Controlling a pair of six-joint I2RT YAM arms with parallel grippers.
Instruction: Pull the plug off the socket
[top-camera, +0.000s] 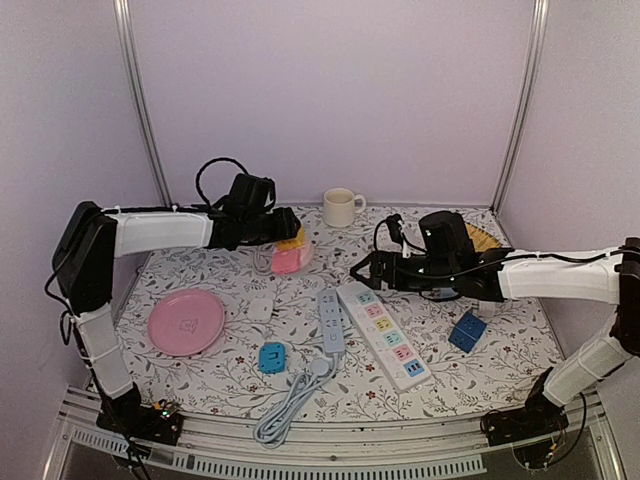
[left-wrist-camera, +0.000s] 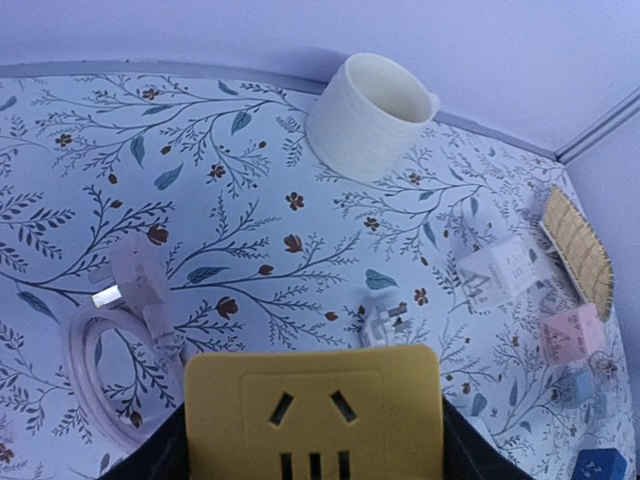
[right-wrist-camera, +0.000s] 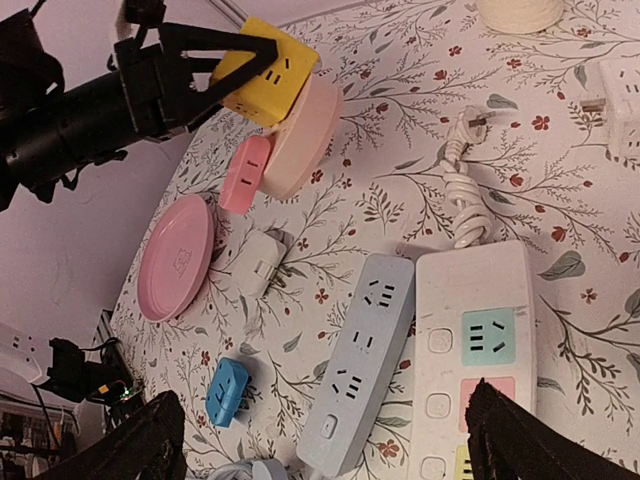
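Note:
My left gripper (top-camera: 283, 232) is shut on a yellow cube socket adapter (left-wrist-camera: 313, 410), its sockets facing the wrist camera. In the right wrist view the yellow cube (right-wrist-camera: 265, 70) sits between the left gripper's black fingers, at the upper edge of a pink round socket block (right-wrist-camera: 300, 140). I cannot tell whether they touch. A pink plug (right-wrist-camera: 243, 173) lies against the block. My right gripper (right-wrist-camera: 345, 440) is open and empty, hovering over a grey-blue power strip (right-wrist-camera: 360, 360) and a white power strip (right-wrist-camera: 475, 350).
A pink plate (top-camera: 186, 321), a white adapter (top-camera: 261, 309) and a blue adapter (top-camera: 271, 357) lie at front left. A mug (top-camera: 341, 207) stands at the back. A blue cube (top-camera: 467, 331) is at the right. A white coiled cable (left-wrist-camera: 140, 290) and a white cube adapter (left-wrist-camera: 497, 270) lie below the left gripper.

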